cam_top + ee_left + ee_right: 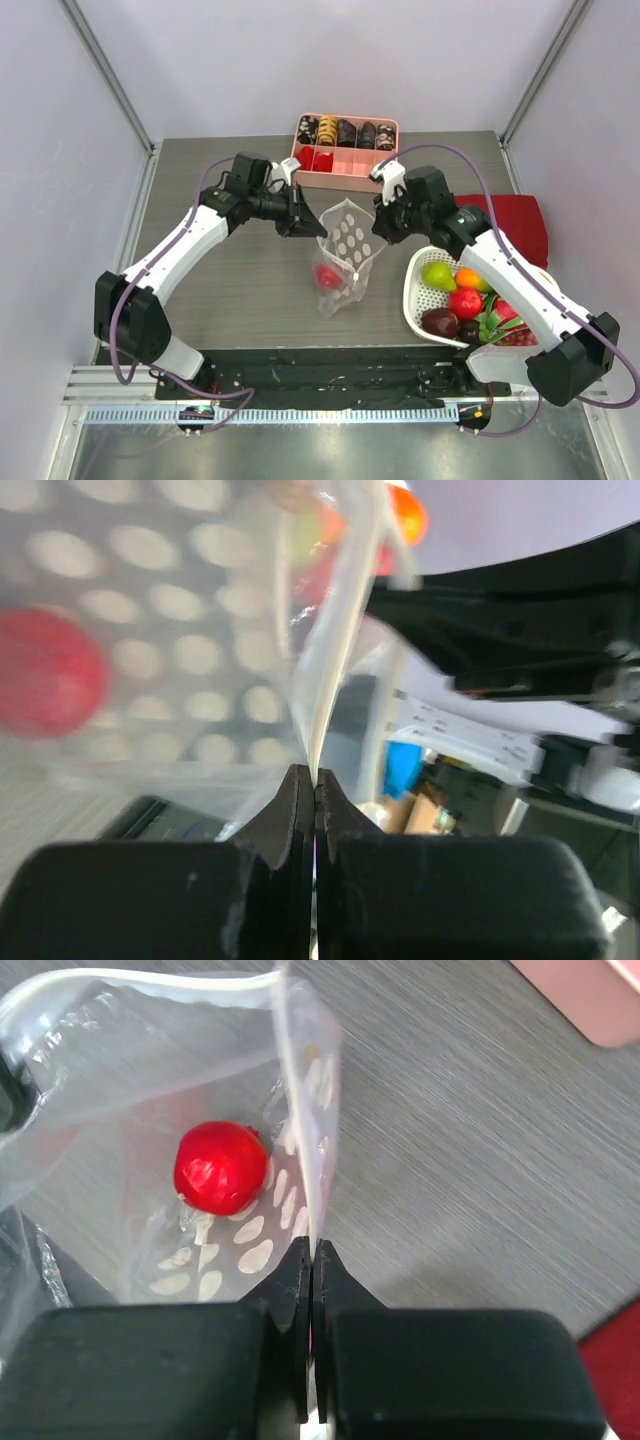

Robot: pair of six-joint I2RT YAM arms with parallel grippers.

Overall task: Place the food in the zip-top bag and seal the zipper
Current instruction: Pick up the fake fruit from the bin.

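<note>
**Both grippers pinching the bag mouth, one apple inside**

The two arms are meeting over the middle of the table (230, 290), and they are sharing one job: holding the bag (346, 246) up by its mouth. The left gripper (315, 778) is pinching the left side of the rim, jaws pressed fully together on the plastic. The right gripper (312, 1252) is doing the same on the opposite side, jaws clamped on the thin film with no gap showing. Gripping from both sides, they are spreading the mouth and stopping the floppy bag from collapsing.

One red apple (220, 1167) is sitting low in the bag, well below the grips. The zipper (150, 982) is gaping open, arching away from the right gripper's pinch. More food is waiting in the basket (412, 292) on the right, a pear (437, 275) and an orange fruit (467, 279) among it.

With both grippers occupied, I'm judging that one will have to release to fetch the next fruit. The bag may slump when that happens.
</note>
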